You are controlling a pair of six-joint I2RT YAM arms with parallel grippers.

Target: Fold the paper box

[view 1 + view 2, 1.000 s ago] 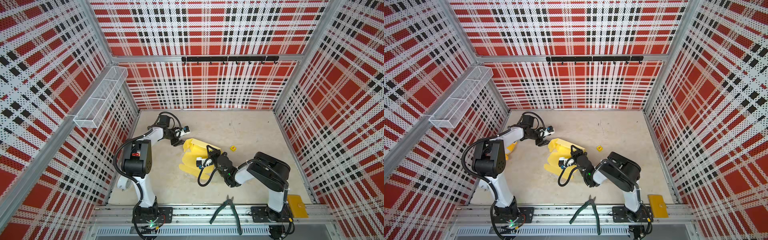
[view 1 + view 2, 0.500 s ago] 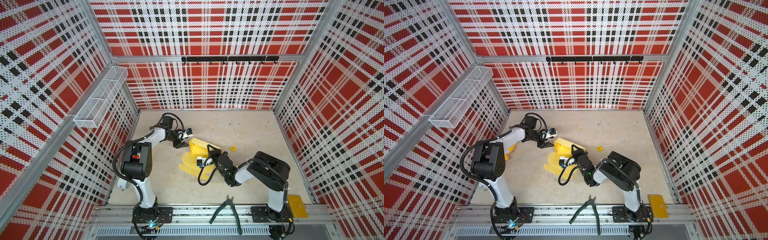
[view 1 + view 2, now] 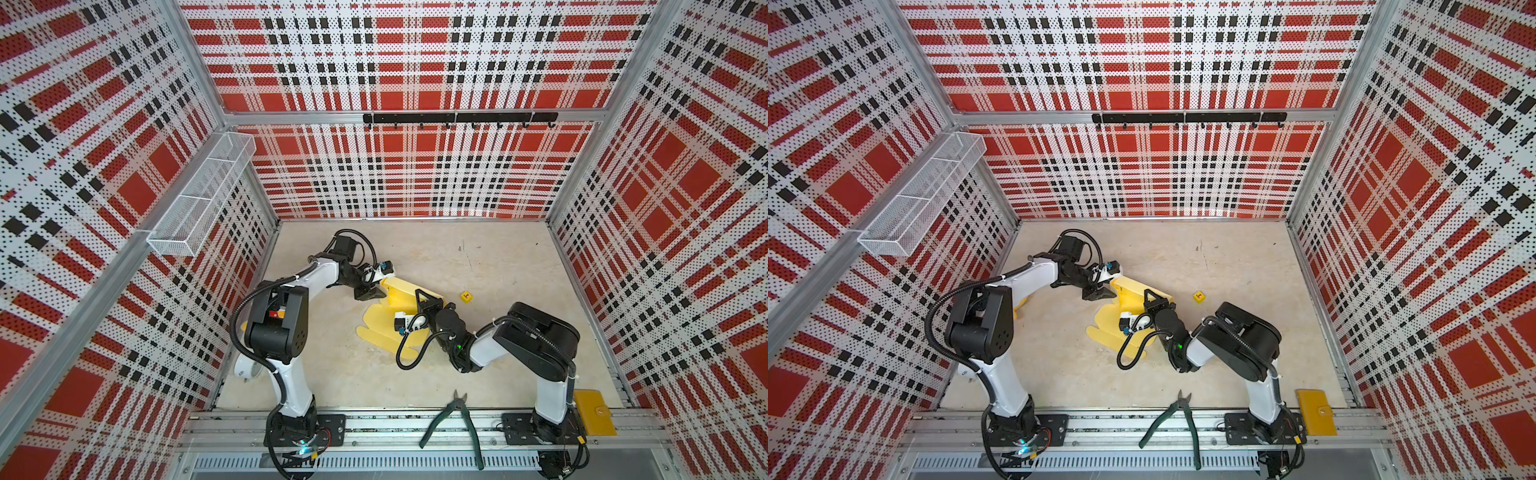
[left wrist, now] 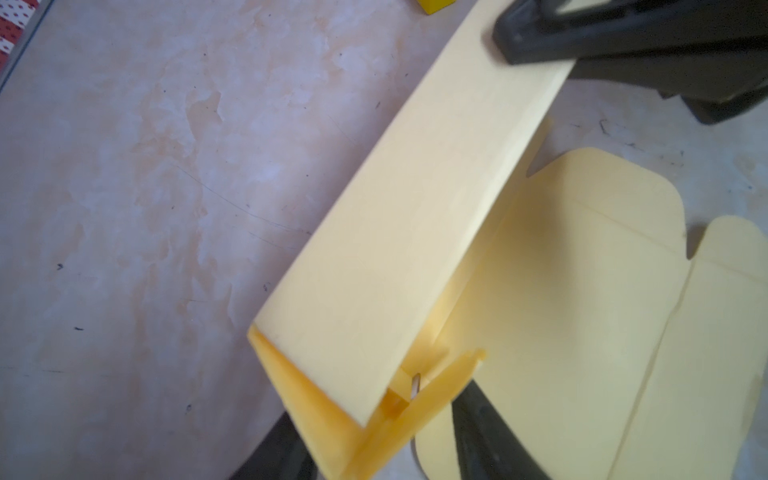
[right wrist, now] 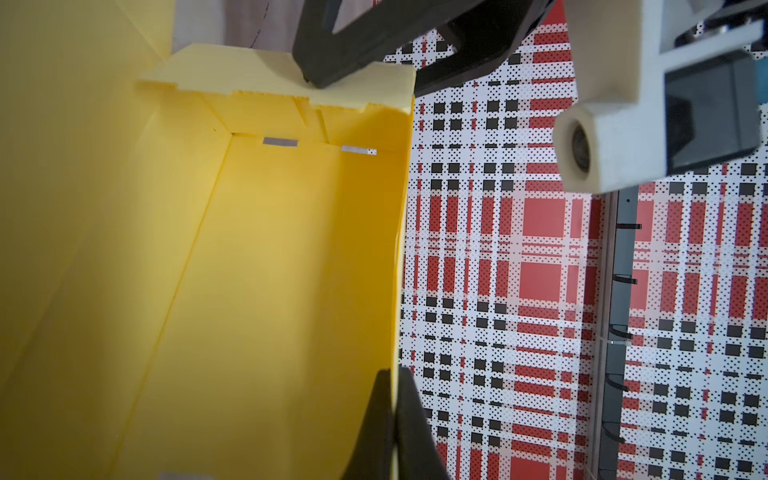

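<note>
The paper box (image 3: 397,297) (image 3: 1128,296) is pale yellow cardboard, partly folded, on the middle of the floor; one long wall stands up and its rounded flaps lie flat toward the front. My right gripper (image 5: 392,419) (image 3: 424,300) is shut on the top edge of that upright wall (image 5: 399,249). My left gripper (image 4: 382,436) (image 3: 374,290) is at the box's left end. Its jaws stand apart on either side of the folded end corner (image 4: 332,399), and its fingers (image 4: 482,428) lie close against the cardboard. Whether they press on it does not show.
A tiny yellow cube with a red mark (image 3: 466,296) (image 3: 1199,296) lies right of the box. Green-handled pliers (image 3: 453,419) and a yellow wallet (image 3: 592,411) rest on the front rail. A wire basket (image 3: 203,195) hangs on the left wall and a hook rail (image 3: 457,118) on the back wall.
My left gripper has moved right, up to the end of the box, and its jaws have narrowed. The right gripper has kept its hold on the wall.
</note>
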